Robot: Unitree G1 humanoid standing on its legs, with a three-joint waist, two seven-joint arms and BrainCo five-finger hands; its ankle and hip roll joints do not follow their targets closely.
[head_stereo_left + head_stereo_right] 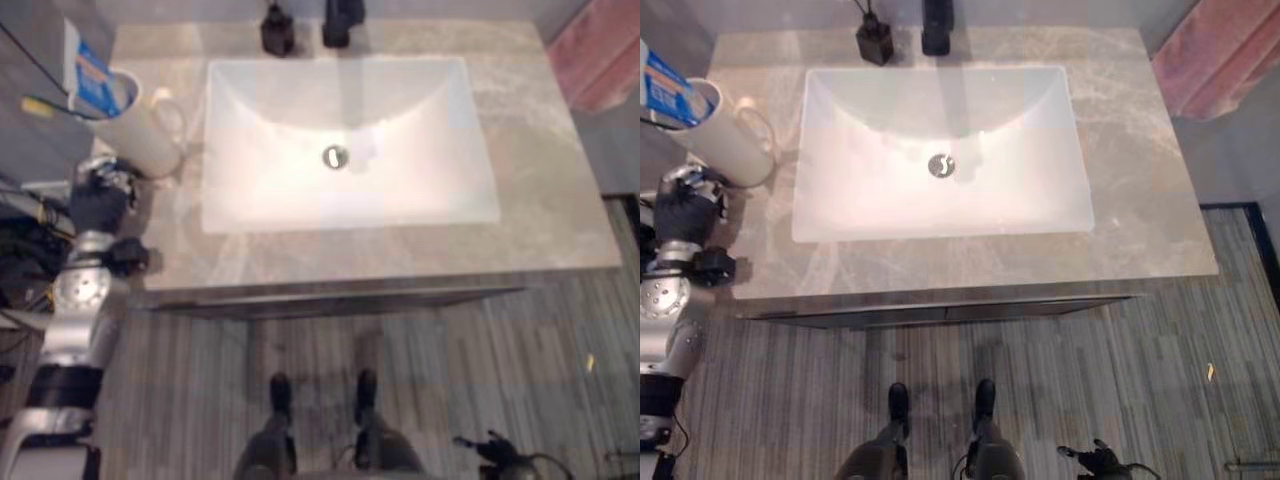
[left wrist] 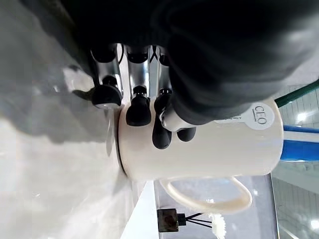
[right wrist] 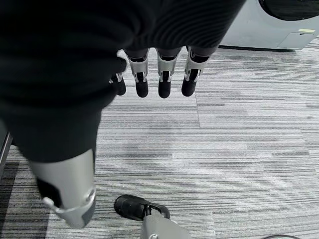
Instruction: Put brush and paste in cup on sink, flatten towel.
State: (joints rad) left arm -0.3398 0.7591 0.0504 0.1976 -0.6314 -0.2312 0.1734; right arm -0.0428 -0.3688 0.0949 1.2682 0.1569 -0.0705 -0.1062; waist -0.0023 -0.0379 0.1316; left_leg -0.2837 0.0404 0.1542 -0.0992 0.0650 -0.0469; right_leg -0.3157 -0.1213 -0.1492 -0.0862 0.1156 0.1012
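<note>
the left hand (image 2: pixel 149 107) rested its loosely curled fingers against the white cup (image 1: pixel 135 125) on the counter (image 1: pixel 540 200) left of the sink (image 1: pixel 345 150), apparently steadying it; toothbrush (image 1: pixel 40 106) and paste (image 1: pixel 92 72) stood inside. the right hand (image 3: pixel 149 74) hung relaxed, fingers straight, over the floor. a pink towel (image 1: pixel 600 50) lay at the far right
</note>
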